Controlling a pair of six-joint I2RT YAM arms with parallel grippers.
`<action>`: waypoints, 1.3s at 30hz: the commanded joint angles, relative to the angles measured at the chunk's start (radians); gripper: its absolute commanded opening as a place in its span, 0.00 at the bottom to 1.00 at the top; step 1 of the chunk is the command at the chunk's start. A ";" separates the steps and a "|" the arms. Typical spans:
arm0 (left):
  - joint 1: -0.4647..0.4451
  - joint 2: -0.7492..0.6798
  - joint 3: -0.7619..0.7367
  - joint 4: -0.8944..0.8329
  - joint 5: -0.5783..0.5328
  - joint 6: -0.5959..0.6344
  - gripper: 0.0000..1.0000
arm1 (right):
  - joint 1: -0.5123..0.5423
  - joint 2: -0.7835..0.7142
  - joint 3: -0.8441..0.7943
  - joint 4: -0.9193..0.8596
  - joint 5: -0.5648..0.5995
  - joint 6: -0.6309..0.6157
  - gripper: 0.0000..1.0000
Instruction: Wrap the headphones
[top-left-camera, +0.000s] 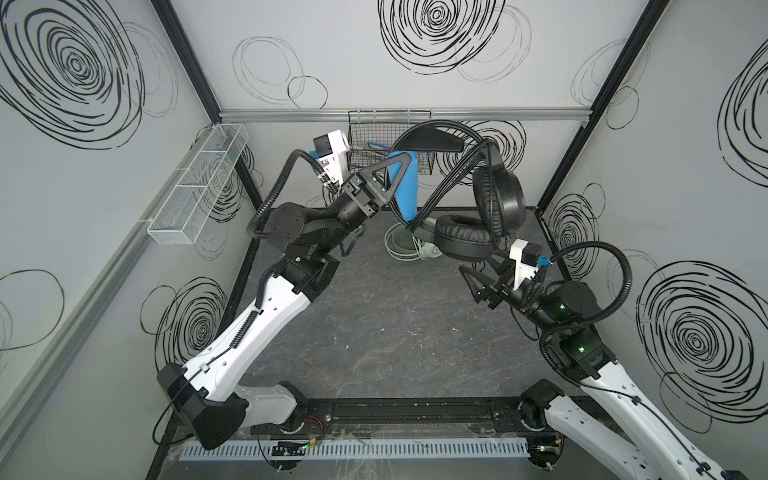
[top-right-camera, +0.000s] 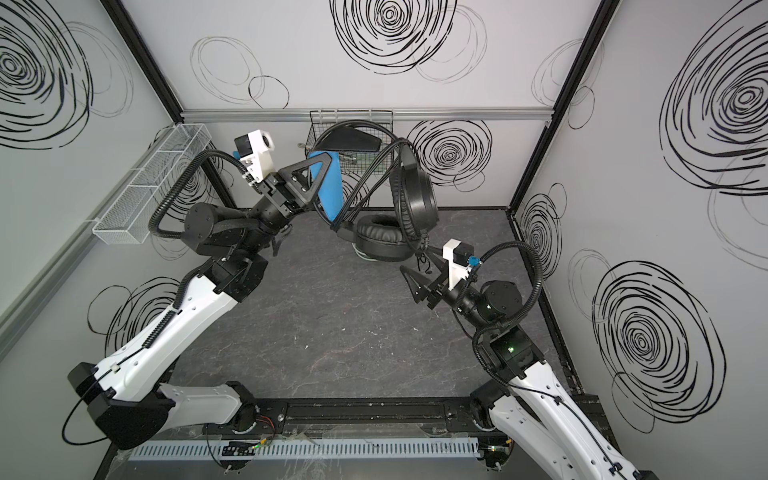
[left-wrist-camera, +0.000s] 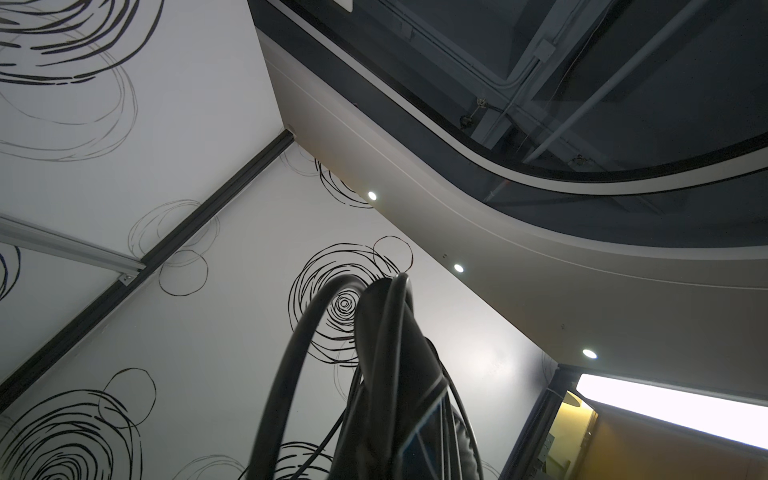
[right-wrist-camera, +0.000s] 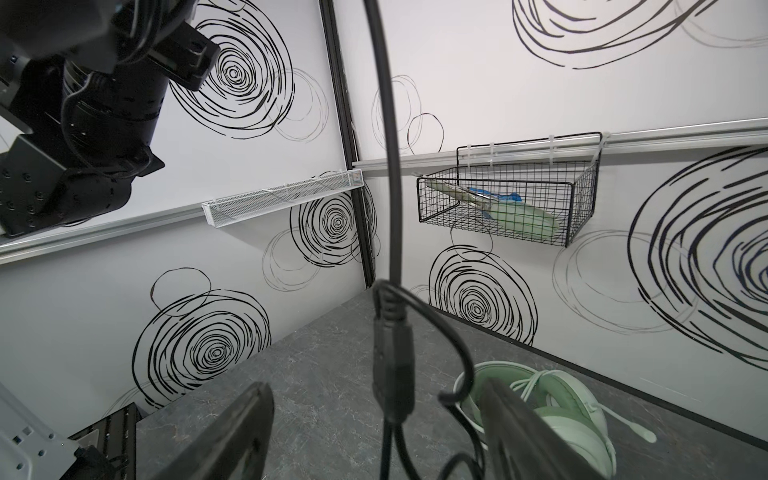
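The black headphones (top-left-camera: 496, 199) (top-right-camera: 411, 195) hang in the air at the back middle, their black cord (top-left-camera: 446, 174) wound in several turns across the headband. My left gripper (top-left-camera: 392, 200) (top-right-camera: 318, 203) is shut on the blue-padded headband (top-left-camera: 405, 187) (left-wrist-camera: 386, 374). My right gripper (top-left-camera: 484, 276) (top-right-camera: 422, 270) (right-wrist-camera: 374, 436) stands open just below the ear cups. The cord's loose end with its thick connector (right-wrist-camera: 392, 365) dangles between the fingers (right-wrist-camera: 232, 436), apart from both. The mint-green headphones (top-left-camera: 405, 249) (right-wrist-camera: 561, 411) lie on the table under the black ones, with their white cord coiled on them.
A black wire basket (top-left-camera: 415, 124) (right-wrist-camera: 507, 203) holding flat packets hangs on the back wall behind the lifted headset. A white mesh tray (top-left-camera: 195, 187) (right-wrist-camera: 282, 199) is fixed to the left wall. The dark table (top-left-camera: 374, 332) is walled on three sides.
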 joint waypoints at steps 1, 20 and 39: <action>0.011 -0.016 0.041 0.079 -0.016 0.002 0.00 | 0.006 0.000 0.047 0.050 -0.021 0.010 0.83; 0.057 -0.015 0.115 0.019 0.018 -0.002 0.00 | 0.005 -0.050 -0.024 -0.016 0.065 -0.044 0.82; 0.061 -0.027 0.093 0.042 0.013 -0.026 0.00 | -0.007 0.039 -0.080 0.101 0.086 -0.078 0.74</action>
